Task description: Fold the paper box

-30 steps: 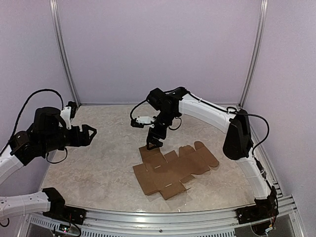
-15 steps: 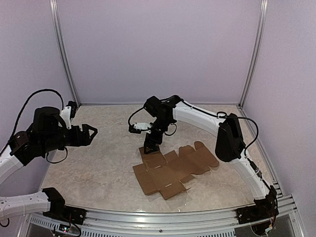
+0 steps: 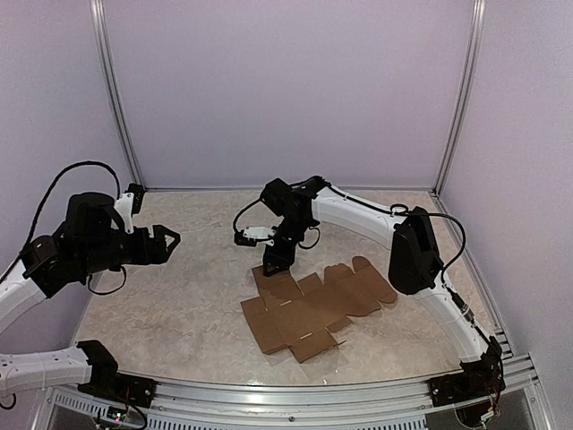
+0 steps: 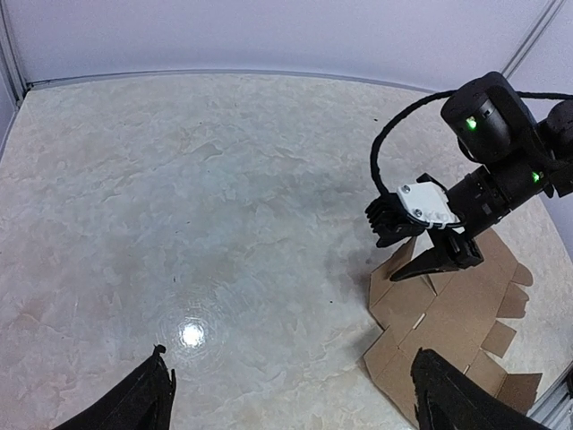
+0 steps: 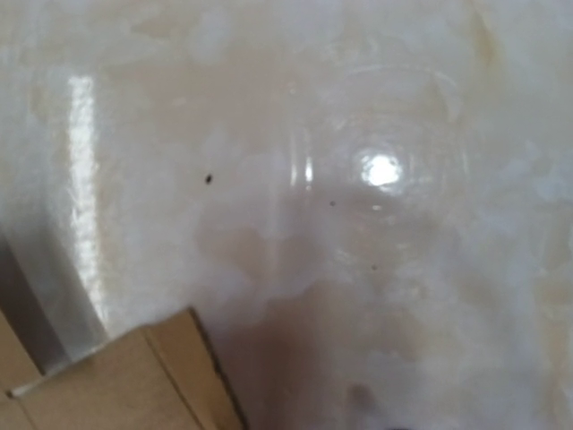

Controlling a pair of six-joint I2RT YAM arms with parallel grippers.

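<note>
paper box (image 3: 309, 306) flat, unfolded | left fingers (image 4: 143, 405) apart | right fingers (image 4: 448, 258) at its edge, grip unclear

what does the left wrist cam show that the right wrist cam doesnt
Only the left wrist view: the right gripper at a corner flap of the paper box, most of the box's flat layout, the left gripper with its fingers wide apart, and the back wall. Only the right wrist view: a blurred close-up with a small dark speck on the surface; its own fingers are out of frame. Both: the marbled table, a light glare on it, and part of the box.
</note>
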